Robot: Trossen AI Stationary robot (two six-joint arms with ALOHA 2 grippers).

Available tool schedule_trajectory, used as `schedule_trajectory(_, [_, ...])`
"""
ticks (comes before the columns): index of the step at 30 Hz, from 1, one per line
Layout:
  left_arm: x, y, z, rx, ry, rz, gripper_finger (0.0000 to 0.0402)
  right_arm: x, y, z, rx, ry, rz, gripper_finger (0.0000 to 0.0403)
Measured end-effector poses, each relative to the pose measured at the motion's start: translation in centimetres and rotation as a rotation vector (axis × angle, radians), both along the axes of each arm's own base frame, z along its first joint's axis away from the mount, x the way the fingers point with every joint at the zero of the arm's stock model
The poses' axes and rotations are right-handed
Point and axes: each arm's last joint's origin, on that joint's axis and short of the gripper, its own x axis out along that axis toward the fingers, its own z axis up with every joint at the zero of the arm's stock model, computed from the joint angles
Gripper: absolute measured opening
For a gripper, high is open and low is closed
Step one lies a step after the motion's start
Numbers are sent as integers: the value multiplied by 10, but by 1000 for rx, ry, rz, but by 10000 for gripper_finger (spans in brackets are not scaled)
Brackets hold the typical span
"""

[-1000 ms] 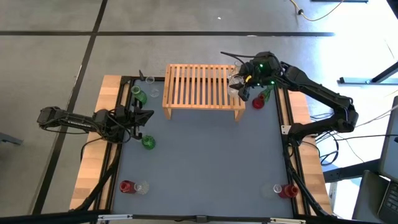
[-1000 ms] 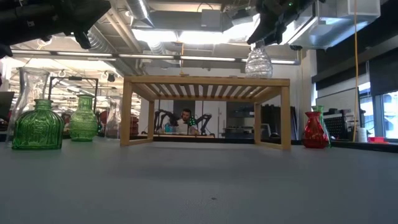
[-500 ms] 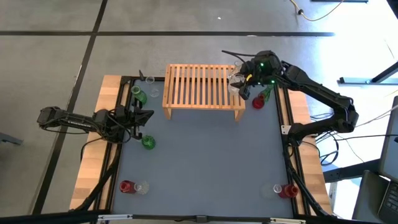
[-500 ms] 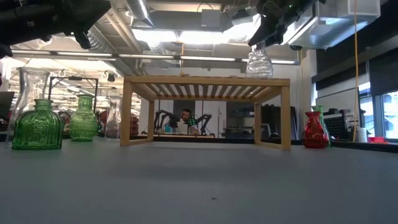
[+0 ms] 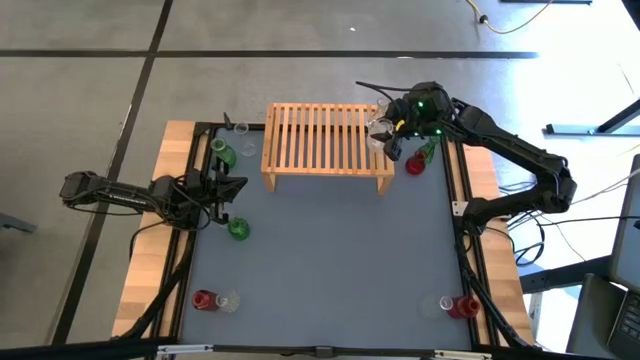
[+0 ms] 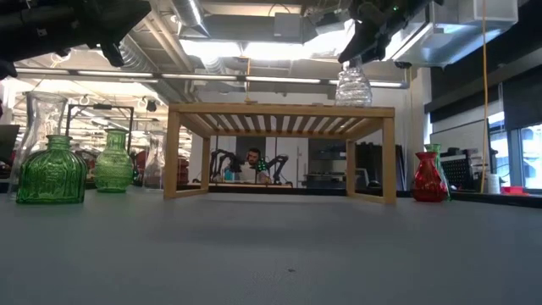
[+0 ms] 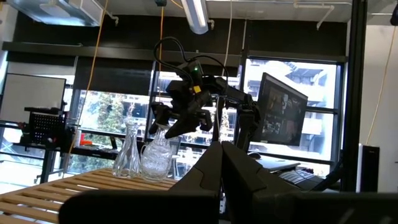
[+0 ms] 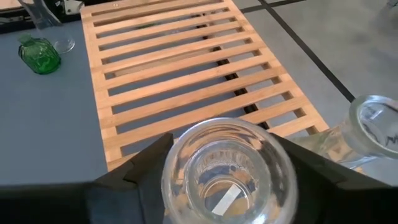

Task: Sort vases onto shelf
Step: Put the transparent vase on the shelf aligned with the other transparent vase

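Observation:
My right gripper is over the right end of the shelf, a light-wood slatted rack, and is opening around a clear ribbed vase. A second clear vase stands on the slats close beside it. My left gripper waits shut above the table's left side, near a green vase that stands on its base. More vases stand on the table. Green and clear ones are left of the shelf. A red one and a green one are right of it. My right gripper is letting go of the clear ribbed vase at its neck, just under the rim, one finger on each side. The fingers come from above, slanting down. The vase is upright, its base level with the slats; whether it rests there I cannot tell.
A red and a clear vase stand at the near left corner, and another such pair at the near right. Most of the shelf top is bare slats. The grey table middle is open. A person sits in the room beyond.

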Motion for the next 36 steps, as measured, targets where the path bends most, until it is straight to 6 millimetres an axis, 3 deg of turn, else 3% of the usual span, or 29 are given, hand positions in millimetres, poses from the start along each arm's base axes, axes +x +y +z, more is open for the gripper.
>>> schedule_trajectory(9, [0, 0, 0, 0, 0, 0, 2, 0, -1, 0, -22, 11, -3, 292])
schedule_trajectory(26, [0, 0, 0, 0, 0, 0, 2, 1, -5, 4, -183, 44, -60, 286])
schedule_trajectory(36, [0, 0, 0, 0, 0, 0, 2, -7, 0, 44, -188, -24, -87, 286])
